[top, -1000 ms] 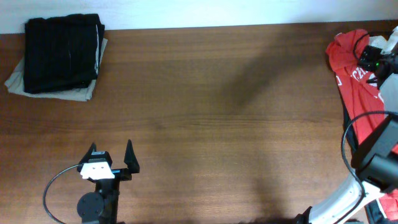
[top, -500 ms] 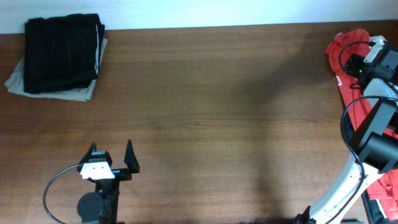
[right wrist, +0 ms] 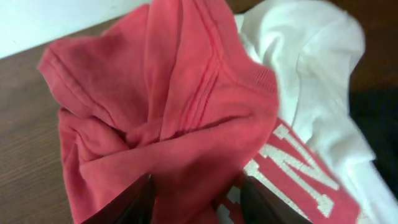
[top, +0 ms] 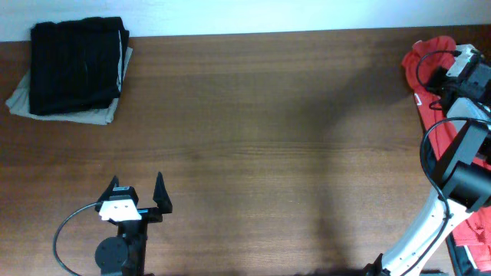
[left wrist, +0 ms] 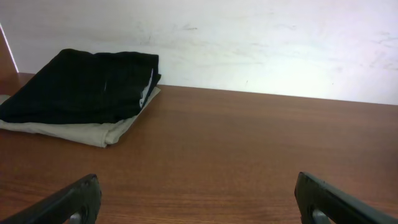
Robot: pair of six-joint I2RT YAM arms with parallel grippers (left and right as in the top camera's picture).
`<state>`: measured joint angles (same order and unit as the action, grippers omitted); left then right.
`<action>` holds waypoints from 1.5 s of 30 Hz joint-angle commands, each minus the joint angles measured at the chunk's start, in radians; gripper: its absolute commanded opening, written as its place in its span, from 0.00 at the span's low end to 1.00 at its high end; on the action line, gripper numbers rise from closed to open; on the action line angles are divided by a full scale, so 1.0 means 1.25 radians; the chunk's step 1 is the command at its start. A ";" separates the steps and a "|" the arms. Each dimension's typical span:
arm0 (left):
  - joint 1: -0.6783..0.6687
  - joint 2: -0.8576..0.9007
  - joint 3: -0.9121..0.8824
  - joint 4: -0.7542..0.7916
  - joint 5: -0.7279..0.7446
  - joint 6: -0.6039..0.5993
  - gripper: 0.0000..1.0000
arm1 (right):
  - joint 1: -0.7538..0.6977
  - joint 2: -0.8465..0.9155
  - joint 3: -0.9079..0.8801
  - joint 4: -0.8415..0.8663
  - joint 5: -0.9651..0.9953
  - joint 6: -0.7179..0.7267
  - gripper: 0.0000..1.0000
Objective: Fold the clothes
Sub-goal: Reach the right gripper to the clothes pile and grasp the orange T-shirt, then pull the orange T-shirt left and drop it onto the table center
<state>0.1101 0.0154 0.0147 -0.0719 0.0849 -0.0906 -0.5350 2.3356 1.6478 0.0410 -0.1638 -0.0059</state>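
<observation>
Shirt: it is lying bunched at the table's far right corner, with its red cloth running down along the table's right edge. From the right wrist, a ribbed hem is folding over the heap and white lettering is showing low on the right side. A white garment is lying under and behind the shirt.

Right claw: it is standing over that corner with its fingers part-way apart and red cloth filling the gap between them. Whether they are pinching the cloth I cannot tell.

Left claw: it is hanging at the table's near edge, left of middle, with its fingers spread to their full width and nothing between them.

Other items: a black folded garment is resting on a beige one at the table's far left corner, close to the far edge and the white wall.

Room: bare wood is stretching across the table's whole middle, from the folded pair to the shirt.
</observation>
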 commanded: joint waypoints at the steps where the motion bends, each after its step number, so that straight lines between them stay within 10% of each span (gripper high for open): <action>1: 0.004 -0.006 -0.005 -0.001 -0.003 0.013 0.99 | 0.003 0.030 0.015 0.014 -0.010 0.009 0.46; 7: 0.004 -0.006 -0.005 -0.001 -0.003 0.013 0.99 | 0.004 0.026 0.025 0.042 -0.011 0.009 0.19; 27: 0.004 -0.006 -0.005 -0.002 -0.003 0.013 0.99 | 0.100 -0.197 0.026 -0.055 -0.043 0.012 0.04; 43: 0.004 -0.006 -0.005 -0.002 -0.003 0.013 0.99 | 0.794 -0.317 0.025 -0.191 -0.100 0.110 0.04; 45: 0.004 -0.006 -0.005 -0.001 -0.003 0.013 0.99 | 0.885 -0.311 0.025 -0.189 -0.015 0.147 0.26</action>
<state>0.1101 0.0154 0.0147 -0.0719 0.0849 -0.0906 0.4320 1.9514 1.6588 -0.2070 -0.2665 0.1085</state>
